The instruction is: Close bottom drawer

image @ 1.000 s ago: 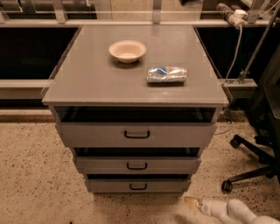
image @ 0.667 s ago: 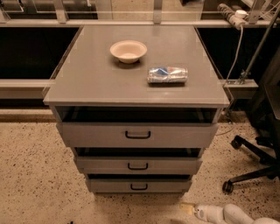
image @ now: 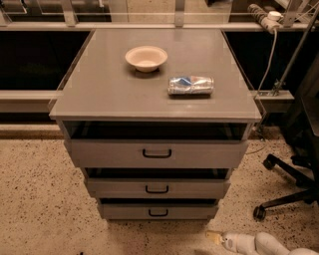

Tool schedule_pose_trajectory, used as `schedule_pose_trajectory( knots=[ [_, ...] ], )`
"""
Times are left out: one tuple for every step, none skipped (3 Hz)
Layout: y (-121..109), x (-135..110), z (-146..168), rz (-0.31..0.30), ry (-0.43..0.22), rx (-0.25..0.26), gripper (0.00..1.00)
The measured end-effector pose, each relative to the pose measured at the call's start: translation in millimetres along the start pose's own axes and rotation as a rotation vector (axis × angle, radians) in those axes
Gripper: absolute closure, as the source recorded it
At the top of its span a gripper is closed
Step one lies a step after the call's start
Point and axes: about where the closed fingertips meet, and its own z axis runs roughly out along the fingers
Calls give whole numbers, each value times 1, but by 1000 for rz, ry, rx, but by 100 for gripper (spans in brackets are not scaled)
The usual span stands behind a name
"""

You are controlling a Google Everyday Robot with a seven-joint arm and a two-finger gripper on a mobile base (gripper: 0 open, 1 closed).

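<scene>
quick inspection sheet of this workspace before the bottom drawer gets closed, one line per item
surface: grey cabinet top, flat, holding two items
job's things: bottom drawer, lowest of three, black loop handle, dark gap above its front; looks partly open
clutter: pale bowl upright and silver-blue can on its side, apart from each other on the cabinet top
grippers: gripper low by the floor, below and right of the bottom drawer, not touching it
cables: white cable hanging from a power strip at upper right
surroundings: speckled floor; office chair base at right
</scene>
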Motion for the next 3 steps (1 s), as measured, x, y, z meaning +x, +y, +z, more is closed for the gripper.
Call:
schedule_pose_trajectory(
  knots=[
    [0, 0, 0, 0, 0, 0, 12],
    [0, 0, 0, 0, 0, 0, 0],
    [0, 0, 0, 0, 0, 0, 0]
  ],
)
